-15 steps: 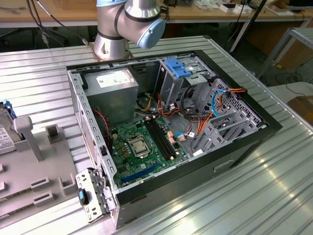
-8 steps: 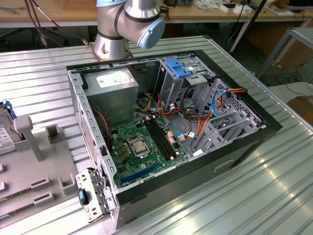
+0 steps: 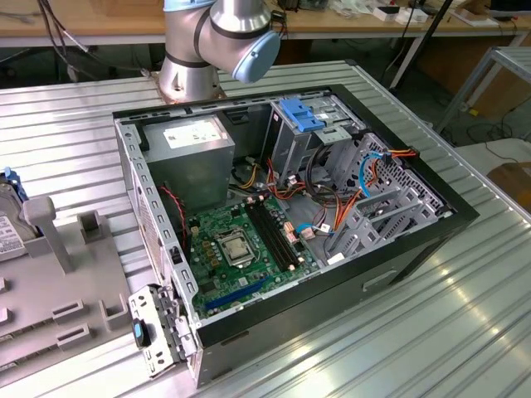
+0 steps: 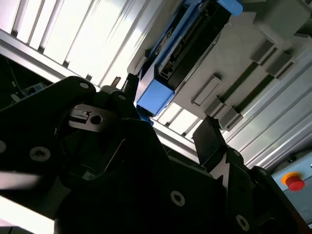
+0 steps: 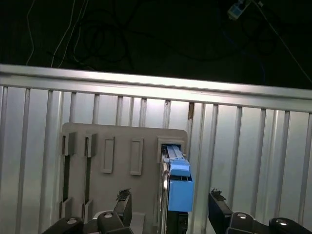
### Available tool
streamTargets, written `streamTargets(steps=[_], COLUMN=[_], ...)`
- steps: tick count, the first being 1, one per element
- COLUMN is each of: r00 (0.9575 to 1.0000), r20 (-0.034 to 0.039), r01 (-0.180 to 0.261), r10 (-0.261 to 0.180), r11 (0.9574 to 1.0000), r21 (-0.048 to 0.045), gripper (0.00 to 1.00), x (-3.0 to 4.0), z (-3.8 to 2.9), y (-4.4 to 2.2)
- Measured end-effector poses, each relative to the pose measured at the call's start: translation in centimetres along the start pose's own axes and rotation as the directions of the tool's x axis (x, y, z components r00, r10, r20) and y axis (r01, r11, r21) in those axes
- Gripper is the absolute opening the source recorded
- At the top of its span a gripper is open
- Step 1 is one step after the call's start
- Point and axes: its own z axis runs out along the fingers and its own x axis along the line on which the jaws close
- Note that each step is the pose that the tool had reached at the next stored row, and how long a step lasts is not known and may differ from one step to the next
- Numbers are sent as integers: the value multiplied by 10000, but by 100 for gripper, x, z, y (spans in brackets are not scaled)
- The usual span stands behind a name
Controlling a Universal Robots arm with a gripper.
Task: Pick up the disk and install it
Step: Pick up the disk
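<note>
The disk (image 5: 178, 187) stands on edge in a slot of a grey holder plate (image 5: 117, 146), its bright blue rail facing up. My gripper (image 5: 170, 207) hangs just above it, open, with one dark finger (image 5: 124, 202) on each side of the disk and a gap to each. In the second wrist view the disk (image 4: 187, 46) shows a dark face between blue rails, beyond the gripper (image 4: 168, 114). In the exterior view a silvery sliver of the disk (image 3: 7, 228) shows at the far left edge, on the holder plate (image 3: 75, 298).
An open computer case (image 3: 282, 224) lies on the ribbed metal table (image 3: 431, 332), with a green motherboard, a grey power supply box (image 3: 195, 153) and a metal drive cage with a blue latch (image 3: 303, 116). The arm's base (image 3: 191, 75) stands behind it. A red button (image 4: 294, 181) sits past the table edge.
</note>
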Motion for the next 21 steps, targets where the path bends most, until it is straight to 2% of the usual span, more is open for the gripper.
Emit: streamTargets(steps=[1,3,12,15,16,19,21], r00=[10000,9999,9999,9999,9999,9999,9999], r20=[-2,-2,6,5,5,5,-1], r01=[-84,-126,-130,-131,-130,-130,-130], r10=[84,126,130,131,130,130,130], r11=[10000,9999,9999,9999,9999,9999,9999], r21=[-2,-3,5,5,4,4,9], gripper=[73,73,73,71,64,62,49], x=[-3,-8,-16,-16,-16,-16,-16], z=[50,82,341,346,347,348,347], y=[0,0,4,4,4,4,4])
